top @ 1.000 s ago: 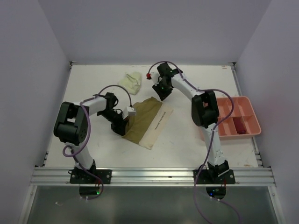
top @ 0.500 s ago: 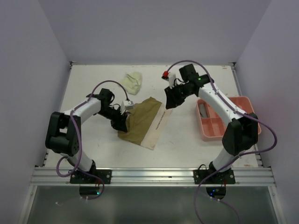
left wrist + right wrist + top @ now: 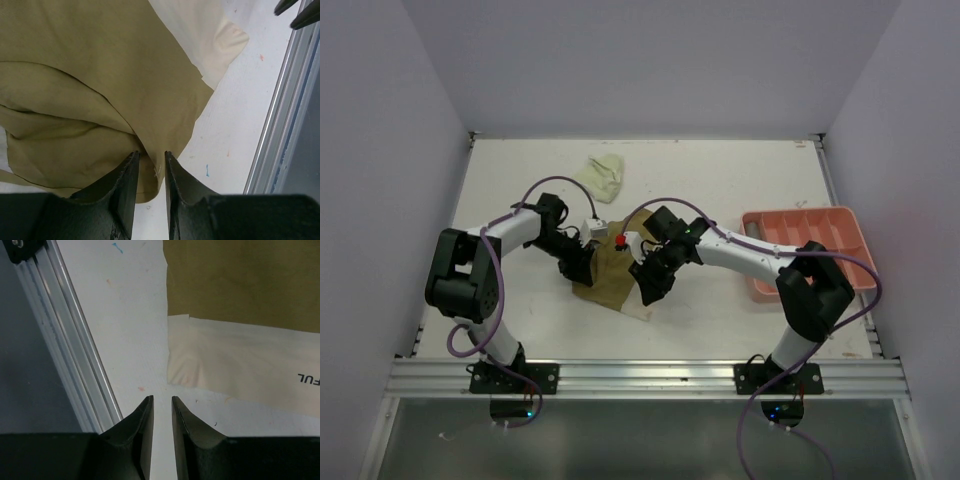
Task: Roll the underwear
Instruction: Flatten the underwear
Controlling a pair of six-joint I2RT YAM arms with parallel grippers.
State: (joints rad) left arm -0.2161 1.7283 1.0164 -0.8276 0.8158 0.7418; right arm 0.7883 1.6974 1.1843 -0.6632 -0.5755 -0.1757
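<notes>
Right tool (image 3: 649,292) swung onto olive-tan underwear (image 3: 612,268); left tool (image 3: 576,270) part open over edge.

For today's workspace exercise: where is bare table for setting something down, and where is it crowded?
Bare: the far right of the table behind the pink tray, and the near strip along the rail. Crowded: the middle, where both hands meet over the olive-tan underwear.

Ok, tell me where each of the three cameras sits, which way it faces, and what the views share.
Top external: fixed above and behind the bases, looking down on the table, both arms, the pink tray and a pale garment.
Left wrist: on the left arm, looking along the left gripper, which is part open over the olive-tan underwear.
Right wrist: on the right arm, looking past the right gripper, nearly closed on nothing above the table, toward the garment's cream waistband.
Shared: all three show the olive-tan underwear.
</notes>
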